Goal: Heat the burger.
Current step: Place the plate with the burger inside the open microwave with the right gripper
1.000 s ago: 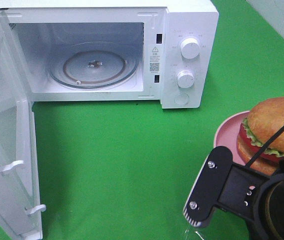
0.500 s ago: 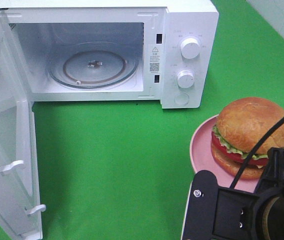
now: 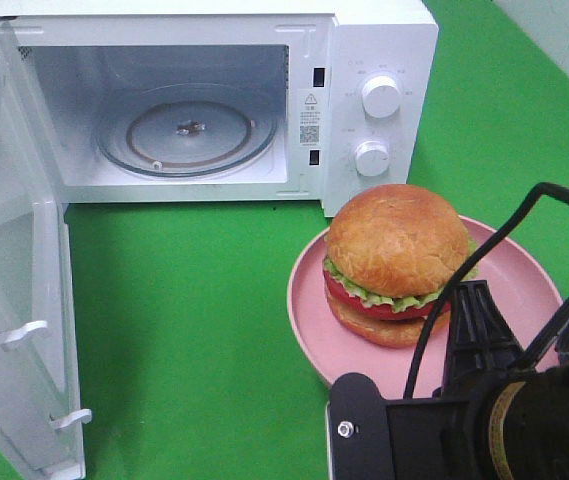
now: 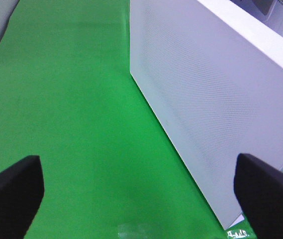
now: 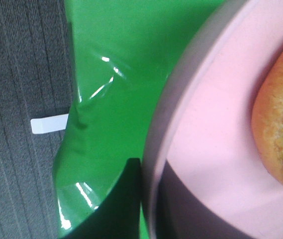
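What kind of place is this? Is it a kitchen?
Likely a robot lab's pretend kitchen: a white microwave stands open, a burger sits on a pink plate, all on a green cloth.

Burger (image 3: 396, 262) upright on pink plate (image 3: 314, 315).

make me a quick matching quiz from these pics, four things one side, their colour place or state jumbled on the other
1 burger
2 plate
3 microwave door
4 turntable

a pink
b swung open
c inside the microwave
d golden-brown bun on top

Pairs: 1-d, 2-a, 3-b, 4-c
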You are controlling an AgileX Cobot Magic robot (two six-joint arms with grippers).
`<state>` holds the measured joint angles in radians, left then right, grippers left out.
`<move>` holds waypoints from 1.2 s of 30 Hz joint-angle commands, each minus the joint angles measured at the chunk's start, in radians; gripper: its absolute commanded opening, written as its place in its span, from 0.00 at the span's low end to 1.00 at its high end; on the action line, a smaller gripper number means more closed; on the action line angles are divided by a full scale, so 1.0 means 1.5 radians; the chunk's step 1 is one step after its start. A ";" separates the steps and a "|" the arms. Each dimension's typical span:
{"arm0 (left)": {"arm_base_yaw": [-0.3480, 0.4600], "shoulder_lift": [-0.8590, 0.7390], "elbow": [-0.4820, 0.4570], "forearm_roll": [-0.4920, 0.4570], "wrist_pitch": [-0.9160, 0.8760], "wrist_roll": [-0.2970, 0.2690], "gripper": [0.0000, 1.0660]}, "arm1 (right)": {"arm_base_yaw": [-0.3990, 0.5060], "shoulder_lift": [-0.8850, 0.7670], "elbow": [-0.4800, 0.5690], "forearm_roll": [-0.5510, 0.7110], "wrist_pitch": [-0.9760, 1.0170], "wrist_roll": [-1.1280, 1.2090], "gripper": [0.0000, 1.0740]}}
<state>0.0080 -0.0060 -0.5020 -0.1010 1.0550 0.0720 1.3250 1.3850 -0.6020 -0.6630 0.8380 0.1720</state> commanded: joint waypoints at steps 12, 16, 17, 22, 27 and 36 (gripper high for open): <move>0.000 -0.013 0.003 -0.001 -0.009 -0.001 0.90 | 0.003 -0.008 -0.012 -0.121 -0.103 -0.063 0.00; 0.000 -0.013 0.003 -0.001 -0.009 -0.001 0.90 | 0.002 -0.008 -0.012 -0.124 -0.132 -0.124 0.00; 0.000 -0.013 0.003 -0.001 -0.009 -0.001 0.90 | 0.002 -0.008 -0.012 -0.124 -0.138 -0.138 0.00; 0.000 -0.013 0.003 -0.001 -0.009 -0.001 0.90 | -0.031 -0.008 -0.012 -0.108 -0.174 -0.193 0.00; 0.000 -0.013 0.003 -0.001 -0.009 -0.001 0.90 | -0.105 -0.008 -0.012 -0.053 -0.210 -0.318 0.00; 0.000 -0.013 0.003 -0.001 -0.009 -0.001 0.90 | -0.196 -0.008 -0.012 0.046 -0.256 -0.519 0.00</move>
<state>0.0080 -0.0060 -0.5020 -0.1000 1.0550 0.0720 1.0410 1.3850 -0.6080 -0.5790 0.4940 -0.5730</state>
